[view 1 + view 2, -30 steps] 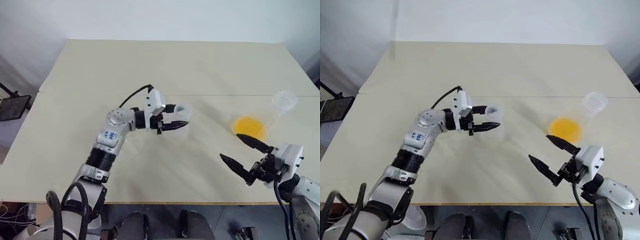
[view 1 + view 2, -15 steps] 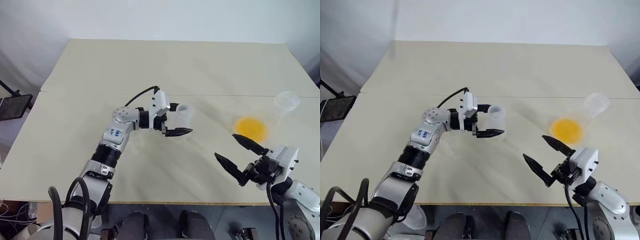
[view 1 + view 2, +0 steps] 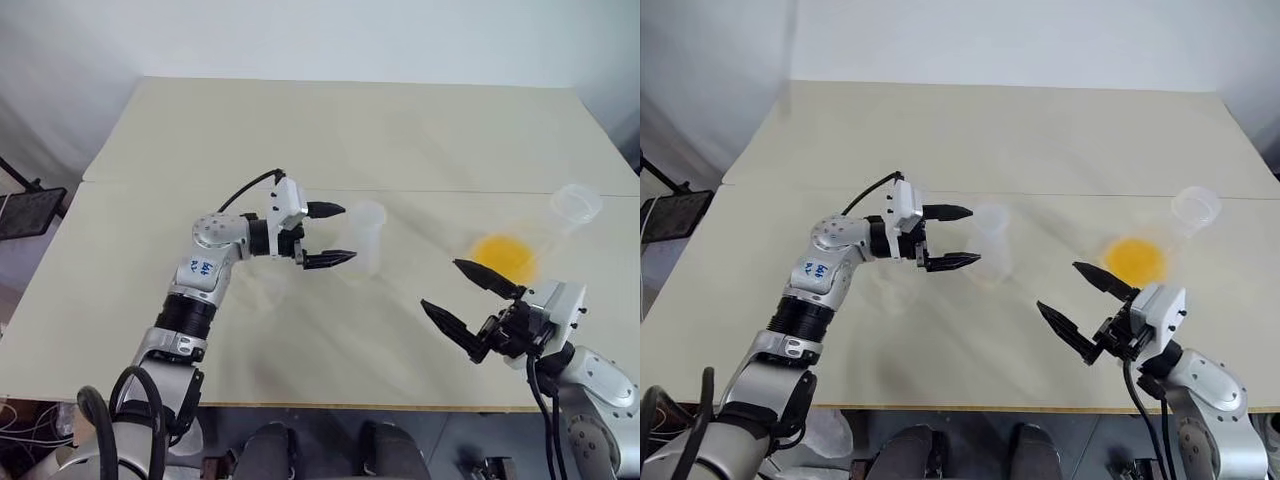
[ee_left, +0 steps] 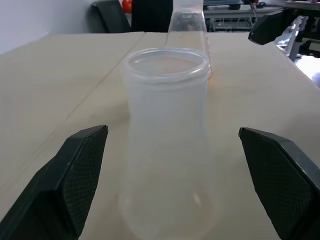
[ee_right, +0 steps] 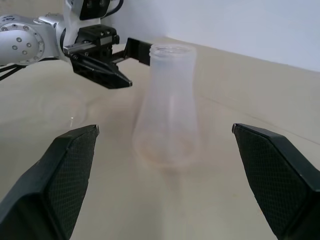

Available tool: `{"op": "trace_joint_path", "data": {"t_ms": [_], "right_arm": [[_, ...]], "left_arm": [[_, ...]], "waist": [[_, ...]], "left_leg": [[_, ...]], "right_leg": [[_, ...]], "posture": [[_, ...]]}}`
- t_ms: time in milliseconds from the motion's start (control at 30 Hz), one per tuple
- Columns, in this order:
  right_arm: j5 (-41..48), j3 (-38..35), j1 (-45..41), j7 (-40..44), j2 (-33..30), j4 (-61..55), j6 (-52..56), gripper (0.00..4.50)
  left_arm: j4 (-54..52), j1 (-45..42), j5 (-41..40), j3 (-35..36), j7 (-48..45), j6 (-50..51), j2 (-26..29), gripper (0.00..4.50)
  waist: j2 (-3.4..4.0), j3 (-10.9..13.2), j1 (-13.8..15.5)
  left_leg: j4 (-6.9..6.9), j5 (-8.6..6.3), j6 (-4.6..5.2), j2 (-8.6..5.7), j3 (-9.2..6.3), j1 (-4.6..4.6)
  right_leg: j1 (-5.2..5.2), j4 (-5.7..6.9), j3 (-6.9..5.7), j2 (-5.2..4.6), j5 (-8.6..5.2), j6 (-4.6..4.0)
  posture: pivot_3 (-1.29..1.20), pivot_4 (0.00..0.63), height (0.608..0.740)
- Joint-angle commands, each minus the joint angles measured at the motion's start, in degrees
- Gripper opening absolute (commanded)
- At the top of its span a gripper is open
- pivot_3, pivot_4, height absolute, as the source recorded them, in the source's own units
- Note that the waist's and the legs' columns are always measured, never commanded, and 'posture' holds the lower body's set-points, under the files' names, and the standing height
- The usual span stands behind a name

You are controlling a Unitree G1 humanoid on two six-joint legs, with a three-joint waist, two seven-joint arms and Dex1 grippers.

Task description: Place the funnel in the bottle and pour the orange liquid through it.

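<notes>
The bottle [image 3: 369, 238] is standing upright mid-desk [image 3: 330, 130], just past the left tool [image 3: 327, 234] — gaping wide, gripping nothing. The right tool [image 3: 466, 303], equally wide and empty, is hovering nearer the orange liquid [image 3: 500, 253].

Big pale beige tabletop [image 3: 330, 130], made of two parts w/ a thin seam [image 3: 450, 191] running across the middle. White wall [image 3: 300, 40] behind the far edge. Off the left side of the tabletop, a dark flat thing on a thin stand [image 3: 25, 212], can't tell what. In left wrist view, black chair [image 4: 112, 16] and a metal rack [image 4: 235, 15] far back.
</notes>
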Motion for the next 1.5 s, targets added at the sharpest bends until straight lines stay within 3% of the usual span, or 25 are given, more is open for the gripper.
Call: {"op": "trace_joint_path", "data": {"t_ms": [33,167,300,400,533,733,967,1167,1300,1400,1500], "right_arm": [[1.3,0.7,-1.5,1.5,-1.0,0.3,0.4,4.50],[3.1,2.2,-4.4,4.1,-2.6,1.6,3.0,4.50],[2.8,5.9,-11.1,7.5,-3.2,5.1,4.2,4.50],[2.2,7.6,-14.6,9.4,-3.3,7.1,4.1,4.50],[2.0,11.7,-20.4,14.1,-4.0,9.5,5.8,4.50],[0.8,14.7,-24.4,18.7,-4.0,12.7,5.0,4.50],[0.4,15.0,-27.1,21.6,-3.6,16.3,4.6,4.50],[0.5,13.6,-25.1,21.7,-4.0,17.3,4.6,4.50],[0.5,13.4,-24.2,21.1,-3.8,16.3,5.1,4.50],[0.8,12.4,-23.1,19.6,-3.8,15.2,5.5,4.50],[1.1,12.0,-21.9,18.9,-4.1,14.2,5.6,4.50]], "left_arm": [[-4.2,1.9,-3.0,5.1,-1.5,-3.1,3.6,4.46],[-8.7,6.4,-5.1,10.1,-1.0,-2.3,8.8,4.46],[-18.8,18.2,-8.7,20.5,4.6,2.5,14.6,4.46],[-25.1,26.7,-10.2,25.4,8.6,4.6,15.7,4.46],[-35.1,47.7,-11.5,37.8,16.2,5.5,11.2,4.46],[-42.8,66.8,-13.7,45.9,22.3,4.3,2.6,4.46],[-53.4,77.0,-15.4,42.5,24.1,5.5,-2.2,4.46],[-65.5,81.1,-16.7,30.5,27.6,12.8,-2.9,4.46],[-65.1,78.3,-12.6,25.8,30.9,13.0,-2.5,4.46],[-60.2,71.4,-10.0,24.6,35.4,13.7,-2.8,4.46],[-58.8,68.2,-10.9,22.8,35.8,15.2,-2.4,4.46]], "waist": [[0.00,0.0,-0.2],[0.00,0.0,-0.2],[-0.01,0.0,-0.9],[-0.01,0.0,-1.2],[-0.02,0.0,-1.6],[-0.19,0.1,-0.5],[-0.21,0.1,0.1],[-0.21,0.1,-0.3],[-0.20,0.0,-0.3],[-0.10,0.0,0.0],[-0.12,0.0,0.0]], "left_leg": [[-0.01,0.00,0.00,0.01,-0.06,0.01],[0.01,0.00,0.00,0.02,-0.31,0.03],[-0.01,0.00,0.00,0.05,-0.38,0.07],[-0.04,0.00,0.00,0.07,-0.41,0.09],[-0.02,-0.03,0.05,0.04,-0.44,0.12],[0.08,-0.05,0.09,0.14,-0.51,0.11],[0.06,-0.11,0.21,0.10,-0.47,0.12],[0.05,-0.14,0.24,0.09,-0.38,0.12],[0.04,-0.13,0.24,0.03,-0.31,0.14],[0.06,-0.13,0.23,0.03,-0.26,0.16],[0.08,-0.13,0.23,0.02,-0.27,0.15]], "right_leg": [[-0.01,0.01,0.02,0.00,0.00,0.00],[-0.03,0.05,0.05,0.00,0.00,0.00],[-0.02,0.07,0.10,0.00,0.00,0.00],[-0.02,0.10,0.11,-0.02,0.00,0.00],[0.01,0.15,0.16,-0.17,0.00,0.00],[0.09,0.13,0.12,-0.26,0.00,-0.01],[0.12,0.04,0.17,-0.36,0.00,-0.01],[0.10,0.00,0.23,-0.36,0.00,-0.01],[0.08,-0.02,0.25,-0.28,0.00,-0.01],[0.08,-0.03,0.28,-0.23,-0.01,-0.03],[0.07,0.01,0.29,-0.25,0.00,-0.02]], "posture": [[0.00,0.150,0.740],[0.00,0.150,0.740],[0.00,0.150,0.740],[0.00,0.150,0.740],[0.00,0.150,0.740],[0.00,0.150,0.740],[0.00,0.150,0.740],[0.00,0.150,0.740],[0.00,0.150,0.740],[0.00,0.150,0.740],[0.00,0.150,0.740]]}}
